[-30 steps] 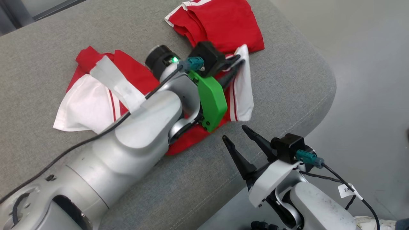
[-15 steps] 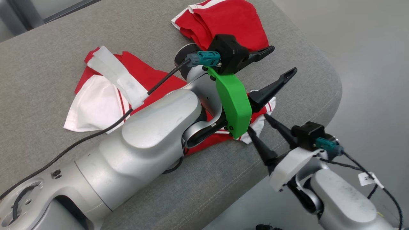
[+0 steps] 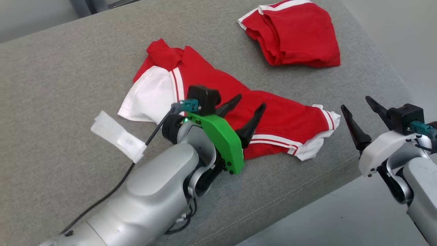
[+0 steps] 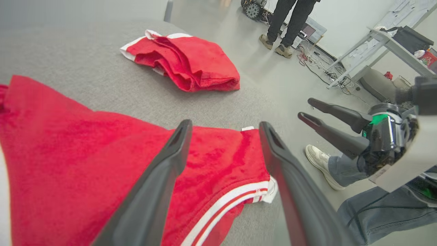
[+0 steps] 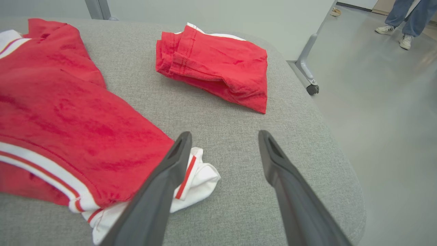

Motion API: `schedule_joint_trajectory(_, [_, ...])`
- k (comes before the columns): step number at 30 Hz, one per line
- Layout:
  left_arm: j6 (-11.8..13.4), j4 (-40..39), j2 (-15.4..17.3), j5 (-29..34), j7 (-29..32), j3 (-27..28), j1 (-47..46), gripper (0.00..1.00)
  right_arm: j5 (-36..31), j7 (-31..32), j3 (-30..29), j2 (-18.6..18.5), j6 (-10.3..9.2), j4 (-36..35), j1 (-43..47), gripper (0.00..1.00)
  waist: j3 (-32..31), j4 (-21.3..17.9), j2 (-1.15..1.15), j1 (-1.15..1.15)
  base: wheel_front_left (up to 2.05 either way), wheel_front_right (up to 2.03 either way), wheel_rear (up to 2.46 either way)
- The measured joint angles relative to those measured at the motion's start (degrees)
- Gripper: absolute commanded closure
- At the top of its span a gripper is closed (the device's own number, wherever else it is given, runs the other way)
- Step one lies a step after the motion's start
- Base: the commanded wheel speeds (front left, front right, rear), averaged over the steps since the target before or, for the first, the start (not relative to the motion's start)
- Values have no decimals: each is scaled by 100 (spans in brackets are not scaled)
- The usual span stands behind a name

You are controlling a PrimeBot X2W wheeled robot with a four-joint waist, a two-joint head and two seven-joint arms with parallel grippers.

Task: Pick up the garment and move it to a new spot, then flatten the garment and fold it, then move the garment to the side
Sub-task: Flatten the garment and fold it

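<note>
Plainly, left tool (image 3: 251,101) hovers (fingers spread wide) over the garment (image 3: 290,119).

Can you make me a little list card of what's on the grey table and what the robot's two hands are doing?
Surface: grey padded table
Main garment: red-and-white shirt, spread out, rumpled, not folded
Other garment: folded red garment, at the far corner, apart from the shirt
Left gripper: open, over the shirt's middle, holding nothing
Right gripper: open, by the shirt's white sleeve end, holding nothing
</note>
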Motion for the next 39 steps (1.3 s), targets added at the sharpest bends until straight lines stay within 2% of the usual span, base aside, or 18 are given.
schedule_joint_trajectory(6, [24, 8, 137, -268, 27, -88, 817, 0, 22, 197, 86, -242, 199, 197, 154, 0, -68, 473, 0, 0, 0, 0, 0])
schedule_joint_trajectory(11, [73, -110, 394, -383, 26, -67, 1233, 0, 37, 327, 270, -253, 399, 194, 304, 0, -138, 829, 0, 0, 0, 0, 0])
schedule_joint_trajectory(17, [123, -246, 560, -619, 75, 12, 1630, 0, 48, 381, 312, -265, 459, 154, 322, 0, -238, 1080, 0, 0, 0, 0, 0])
schedule_joint_trajectory(21, [125, -389, 550, -907, 167, 115, 1780, 0, 76, 431, 333, -272, 486, 100, 322, 0, -269, 1109, 0, 0, 0, 0, 0])
schedule_joint_trajectory(27, [167, -387, 626, -900, 323, 137, 1800, 0, 89, 450, 367, -265, 533, 26, 311, 0, -215, 986, 0, 0, 0, 0, 0])
schedule_joint_trajectory(39, [167, -25, 759, -154, 471, 73, 1355, 0, 248, 432, 332, -177, 544, -49, 302, 0, 36, 684, 0, 0, 0, 0, 0])
